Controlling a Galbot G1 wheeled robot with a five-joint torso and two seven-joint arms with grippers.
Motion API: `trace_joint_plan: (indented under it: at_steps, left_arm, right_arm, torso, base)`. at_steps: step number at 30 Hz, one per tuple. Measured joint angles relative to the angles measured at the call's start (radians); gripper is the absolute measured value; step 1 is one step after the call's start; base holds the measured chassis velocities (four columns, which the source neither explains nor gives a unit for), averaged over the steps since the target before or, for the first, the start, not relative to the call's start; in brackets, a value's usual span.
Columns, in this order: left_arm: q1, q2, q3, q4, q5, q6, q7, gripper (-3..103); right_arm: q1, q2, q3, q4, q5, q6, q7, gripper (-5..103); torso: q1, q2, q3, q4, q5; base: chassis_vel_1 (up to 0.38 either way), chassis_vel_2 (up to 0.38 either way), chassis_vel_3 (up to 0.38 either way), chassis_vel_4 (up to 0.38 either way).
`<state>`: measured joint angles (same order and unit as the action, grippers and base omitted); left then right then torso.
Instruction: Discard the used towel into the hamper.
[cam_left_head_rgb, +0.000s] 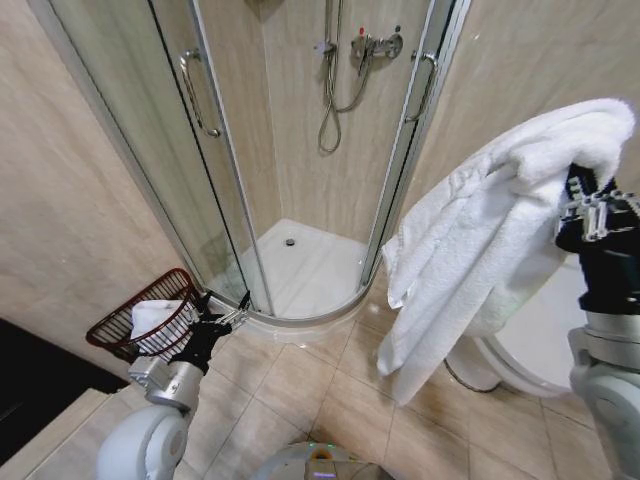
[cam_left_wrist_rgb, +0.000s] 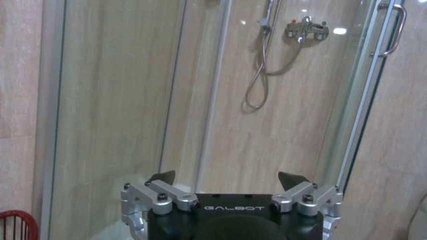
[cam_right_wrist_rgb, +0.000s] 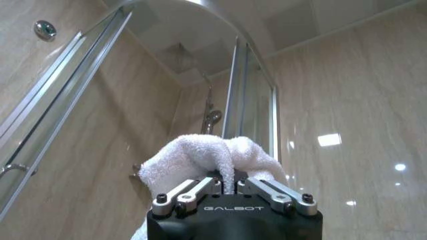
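A large white towel (cam_left_head_rgb: 470, 250) hangs in folds from my right gripper (cam_left_head_rgb: 585, 190), which is raised high at the right and shut on the towel's upper edge. In the right wrist view the towel (cam_right_wrist_rgb: 200, 155) bunches up between the closed fingers of the right gripper (cam_right_wrist_rgb: 227, 181). The hamper (cam_left_head_rgb: 110, 335), a dark red wire basket, stands on the floor at the lower left with a small white cloth (cam_left_head_rgb: 155, 318) inside. My left gripper (cam_left_head_rgb: 235, 310) is low, just right of the hamper, open and empty. In the left wrist view that gripper (cam_left_wrist_rgb: 227, 177) faces the shower, with the hamper's rim (cam_left_wrist_rgb: 17, 225) at the corner.
A curved glass shower enclosure (cam_left_head_rgb: 300, 200) with a white tray (cam_left_head_rgb: 310, 270) fills the middle. A white toilet (cam_left_head_rgb: 530, 340) stands behind the hanging towel at the right. Beige tiled floor (cam_left_head_rgb: 300, 380) lies between the hamper and the toilet. A dark step (cam_left_head_rgb: 30, 390) sits at the far left.
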<state>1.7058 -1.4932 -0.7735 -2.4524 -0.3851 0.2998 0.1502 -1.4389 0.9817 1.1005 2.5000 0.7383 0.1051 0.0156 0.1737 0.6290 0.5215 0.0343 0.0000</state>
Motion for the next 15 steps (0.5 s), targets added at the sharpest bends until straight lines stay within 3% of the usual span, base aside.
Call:
trace_joint_plan:
  at_steps: [15]
  left_arm:
    - [0.000,0.000,0.000,0.000,0.000,0.000,0.000,100]
  right_arm:
    - [-0.004,-0.020,0.071,0.000,0.064,0.022,-0.001,8]
  torso:
    - [0.027,0.063,0.036,0.0000,-0.0001]
  base:
    - [0.000,0.000,0.000,0.000]
